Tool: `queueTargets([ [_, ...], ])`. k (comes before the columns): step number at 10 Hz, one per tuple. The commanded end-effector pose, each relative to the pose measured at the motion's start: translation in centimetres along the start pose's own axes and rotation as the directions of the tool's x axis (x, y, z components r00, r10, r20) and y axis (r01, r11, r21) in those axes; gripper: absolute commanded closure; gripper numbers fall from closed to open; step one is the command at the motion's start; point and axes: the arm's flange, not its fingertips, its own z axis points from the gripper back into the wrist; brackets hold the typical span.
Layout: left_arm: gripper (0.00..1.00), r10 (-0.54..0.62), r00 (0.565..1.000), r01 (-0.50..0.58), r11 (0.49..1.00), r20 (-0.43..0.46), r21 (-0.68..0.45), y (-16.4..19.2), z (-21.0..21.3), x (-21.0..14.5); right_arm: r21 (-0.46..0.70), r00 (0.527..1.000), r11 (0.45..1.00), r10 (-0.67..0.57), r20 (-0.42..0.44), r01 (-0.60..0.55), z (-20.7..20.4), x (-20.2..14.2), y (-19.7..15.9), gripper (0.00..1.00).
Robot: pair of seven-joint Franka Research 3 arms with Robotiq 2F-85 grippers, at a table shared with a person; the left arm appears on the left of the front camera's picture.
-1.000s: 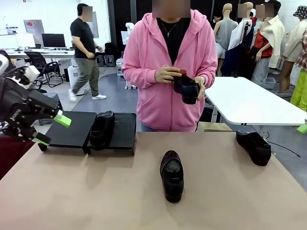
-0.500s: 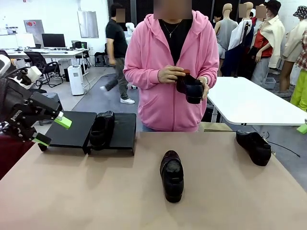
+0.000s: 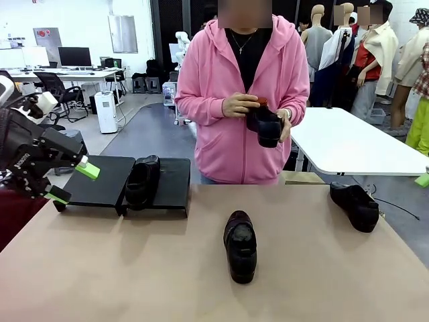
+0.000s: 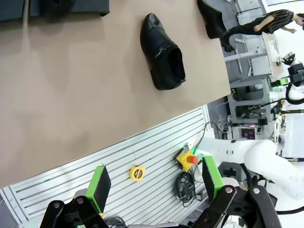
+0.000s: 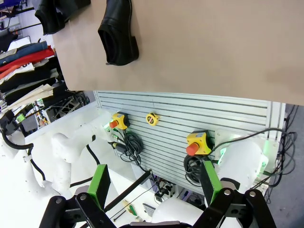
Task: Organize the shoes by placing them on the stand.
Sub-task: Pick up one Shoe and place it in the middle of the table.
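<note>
The black stand (image 3: 100,180) sits at the table's far left with one black shoe (image 3: 142,180) on it. A second shoe (image 3: 240,245) lies mid-table, a third (image 3: 355,206) at the far right edge. A person in a pink hoodie holds another shoe (image 3: 265,125) in both hands. My left gripper (image 3: 72,182) hangs open beside the stand's left end, holding nothing. The left wrist view shows that gripper (image 4: 156,179) open above the robot-side rails, the middle shoe (image 4: 164,52) and the stand (image 4: 90,7) beyond. My right gripper (image 5: 154,183) is open and off the table, the middle shoe (image 5: 118,33) farther off.
The brown table (image 3: 134,268) has free room in front and to the left of the middle shoe. A white table (image 3: 348,144) stands behind at the right. Below the table's near edge are slatted rails with emergency-stop buttons (image 5: 195,142) and cables.
A passer-by in the background has walked off. The person holding the shoe has shifted slightly to the right. Neither gripper has moved.
</note>
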Motion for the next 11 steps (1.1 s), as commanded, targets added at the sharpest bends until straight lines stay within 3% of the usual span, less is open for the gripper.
queueTargets([
  [1,0.00,-0.022,1.000,0.021,1.000,-0.006,-0.009,0.3,0.3,0.1,-0.114,0.998,0.993,-0.036,0.052,0.042,-0.9,1.0,2.1,0.00],
  [2,0.00,-0.022,1.000,0.021,1.000,-0.006,-0.009,0.3,0.3,0.1,-0.334,0.996,0.939,-0.065,0.064,0.082,-2.4,6.7,5.9,0.00],
  [4,0.00,-0.022,1.000,0.021,1.000,-0.006,-0.009,0.3,0.3,0.1,-0.511,0.959,0.818,-0.166,0.231,0.265,-3.2,16.1,8.5,0.00],
  [6,0.00,-0.022,1.000,0.021,1.000,-0.006,-0.009,0.3,0.3,0.1,-0.592,0.928,0.732,-0.156,0.337,0.338,-5.2,20.4,10.0,0.00],
  [7,0.00,-0.022,1.000,0.021,1.000,-0.006,-0.009,0.3,0.3,0.1,-0.613,0.912,0.690,-0.181,0.369,0.385,-5.7,20.5,10.3,0.00],
  [8,0.00,-0.022,1.000,0.021,1.000,-0.006,-0.009,0.3,0.3,0.1,-0.532,0.947,0.811,-0.085,0.309,0.246,-6.2,19.5,9.8,0.00],
  [9,0.00,-0.022,1.000,0.021,1.000,-0.006,-0.009,0.3,0.3,0.1,-0.532,0.947,0.811,-0.085,0.309,0.246,-6.2,19.5,9.8,0.00],
  [10,0.00,-0.022,1.000,0.021,1.000,-0.006,-0.009,0.3,0.3,0.1,-0.581,0.928,0.749,-0.116,0.355,0.317,-6.7,21.8,9.4,0.00],
  [11,0.00,-0.022,1.000,0.021,1.000,-0.006,-0.009,0.3,0.3,0.1,-0.690,0.979,0.702,-0.056,0.194,0.177,-7.6,23.0,9.7,0.00],
])
